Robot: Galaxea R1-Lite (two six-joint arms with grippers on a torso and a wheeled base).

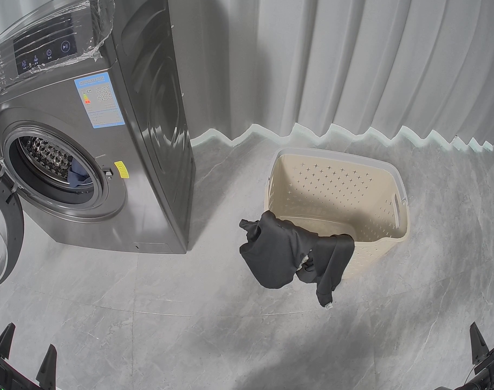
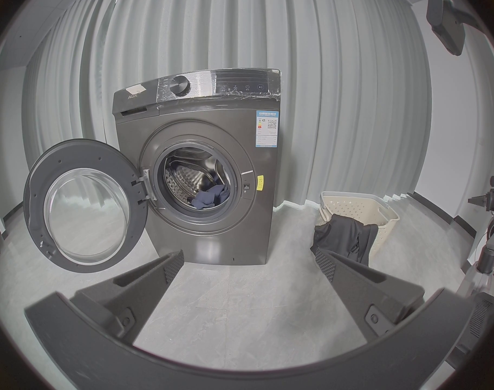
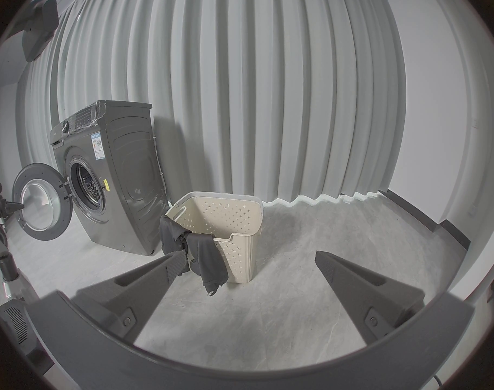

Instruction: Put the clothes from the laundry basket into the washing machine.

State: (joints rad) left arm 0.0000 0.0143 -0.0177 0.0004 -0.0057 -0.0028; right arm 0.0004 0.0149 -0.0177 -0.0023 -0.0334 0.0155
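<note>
Head view: dark garment [image 1: 282,250] draped over the laundry basket's [image 1: 390,171] near rim, long axis along that rim, 9 to 3, one tail hanging toward the floor [image 1: 203,310]. From your right end effector [image 1: 489,331] it lies at 10 o'clock; from the left end effector [image 1: 29,348], 2 o'clock and farther, so the right arm looks nearer. Left wrist view: fingers spread wide, holding nothing; washing machine [image 2: 203,115] door [image 2: 84,207] open, blue clothes [image 2: 209,196] in the drum. Right wrist view: fingers wide, holding nothing, garment ahead; curtain [image 3: 285,82] behind.
</note>
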